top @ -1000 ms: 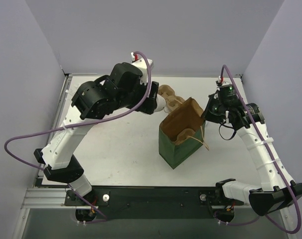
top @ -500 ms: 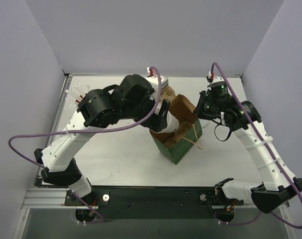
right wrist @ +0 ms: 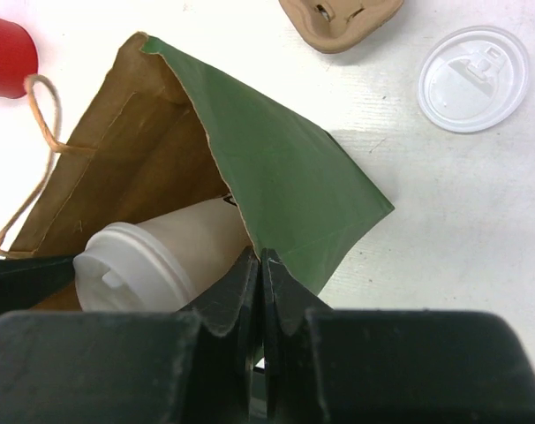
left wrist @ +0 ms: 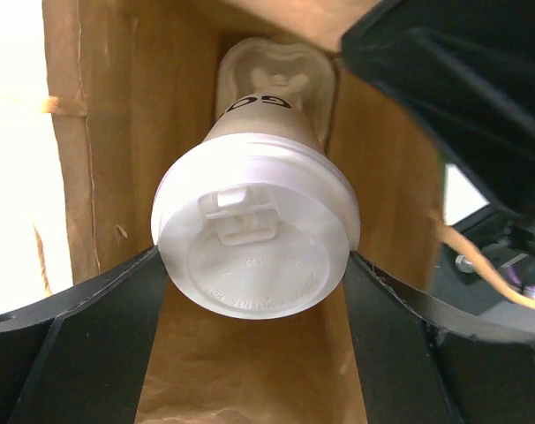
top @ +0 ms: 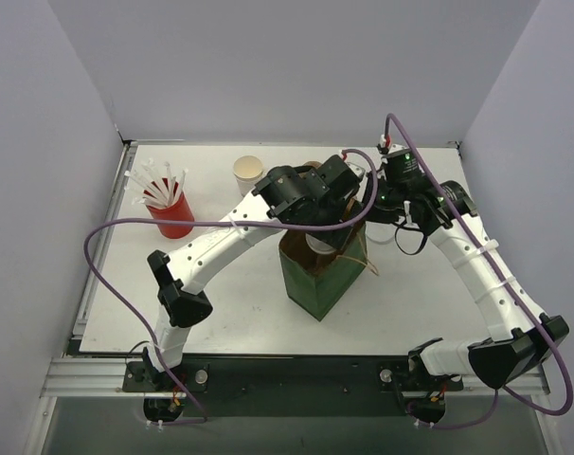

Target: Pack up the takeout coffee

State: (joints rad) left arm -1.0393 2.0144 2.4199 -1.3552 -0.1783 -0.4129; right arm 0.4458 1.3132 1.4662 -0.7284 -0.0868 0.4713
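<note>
Left fingers [left wrist: 91, 309] clasp takeout coffee [left wrist: 254, 234] between them inside bag [left wrist: 197, 380]; right fingers [right wrist: 223, 300] pinch rim.

I stand in a robot lab test booth: my left arm [top: 216, 248] and right arm [top: 486, 284] bolted to a black rail [top: 296, 374], a white table [top: 230, 303], plain grey walls [top: 296, 66], purple cables [top: 86, 265]

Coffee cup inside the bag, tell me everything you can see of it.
The coffee cup is white paper with dark print, capped by a white plastic lid with a sip tab. It leans inside the paper bag, brown inside and green outside, its base toward a pulp carrier at the bottom. The left gripper clasps it from both sides by the lid.
</note>
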